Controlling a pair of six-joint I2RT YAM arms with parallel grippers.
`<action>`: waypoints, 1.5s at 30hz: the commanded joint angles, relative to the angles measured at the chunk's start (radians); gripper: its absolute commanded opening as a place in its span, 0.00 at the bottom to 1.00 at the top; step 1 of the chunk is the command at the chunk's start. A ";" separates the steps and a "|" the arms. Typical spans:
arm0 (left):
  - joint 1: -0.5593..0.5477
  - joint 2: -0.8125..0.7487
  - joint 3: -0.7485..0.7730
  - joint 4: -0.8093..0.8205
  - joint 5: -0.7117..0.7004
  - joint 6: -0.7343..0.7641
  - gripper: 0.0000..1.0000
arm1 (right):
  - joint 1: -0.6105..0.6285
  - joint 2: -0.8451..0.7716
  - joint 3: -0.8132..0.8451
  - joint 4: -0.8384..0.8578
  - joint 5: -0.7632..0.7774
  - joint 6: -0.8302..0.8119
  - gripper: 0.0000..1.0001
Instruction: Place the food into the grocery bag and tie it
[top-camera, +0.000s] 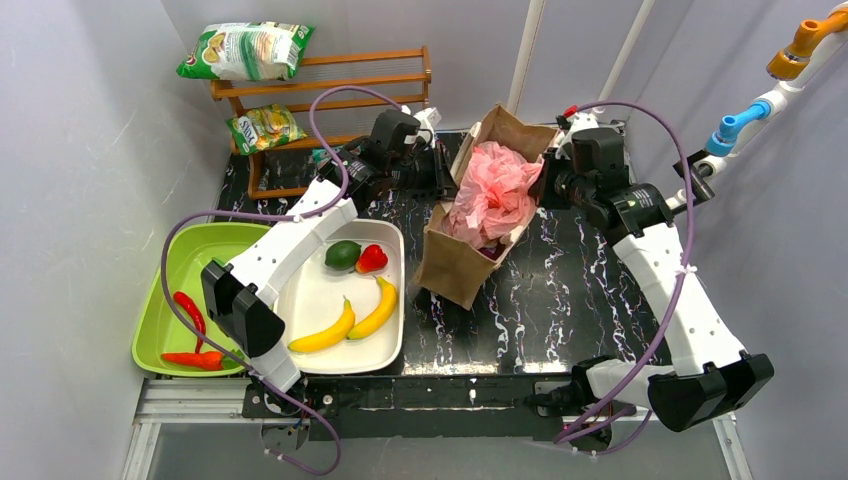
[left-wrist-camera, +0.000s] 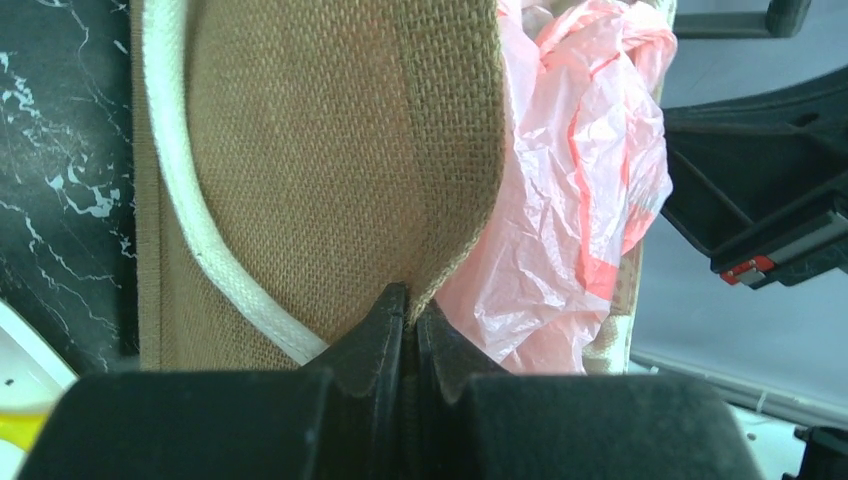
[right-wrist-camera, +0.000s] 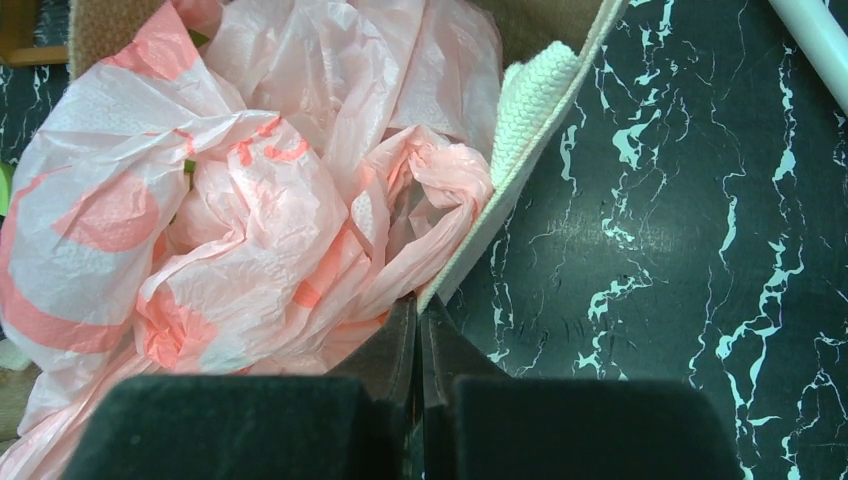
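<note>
A black marble-patterned table (top-camera: 560, 290) carries everything. The left arm (top-camera: 290, 240) reaches from the near-left corner toward the middle of the far edge. The right arm (top-camera: 670, 290) reaches from the near-right corner to the same area.

Between them, in the middle of the table toward the far edge, stands a brown woven burlap bag (top-camera: 450, 265) with a white rope handle (left-wrist-camera: 200, 240), its mouth open. A thin, crinkled pink plastic grocery bag (top-camera: 495, 190) with red print fills that mouth and bulges above the rim.

A lime-green plastic tray (top-camera: 175, 265) lies at the near-left corner. A white rectangular tray (top-camera: 320, 290) sits just beside it along the near edge. A wooden rack (top-camera: 330, 75) at the far-left corner holds two green snack packets (top-camera: 245, 50).

The white tray holds two curved yellow bananas (top-camera: 325, 333) side by side, a green avocado-like fruit (top-camera: 342, 254) and a red bell pepper (top-camera: 371, 259). Two red chilies (top-camera: 190, 315) lie in the green tray.

The left gripper (left-wrist-camera: 410, 305) has its fingers pressed together, pinching the burlap rim. The right gripper (right-wrist-camera: 417, 310) is likewise pinched tight on the opposite, white-edged rim, the pink plastic touching it.
</note>
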 joint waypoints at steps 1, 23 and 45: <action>-0.015 -0.043 0.026 -0.001 -0.021 -0.121 0.00 | -0.004 -0.003 0.089 0.153 -0.002 -0.015 0.01; -0.121 -0.102 -0.042 0.003 -0.346 -0.272 0.83 | -0.004 -0.017 0.001 0.154 -0.113 -0.032 0.01; -0.050 -0.053 0.014 -0.040 -0.427 -0.052 0.66 | -0.004 -0.142 -0.026 0.005 0.125 -0.075 0.48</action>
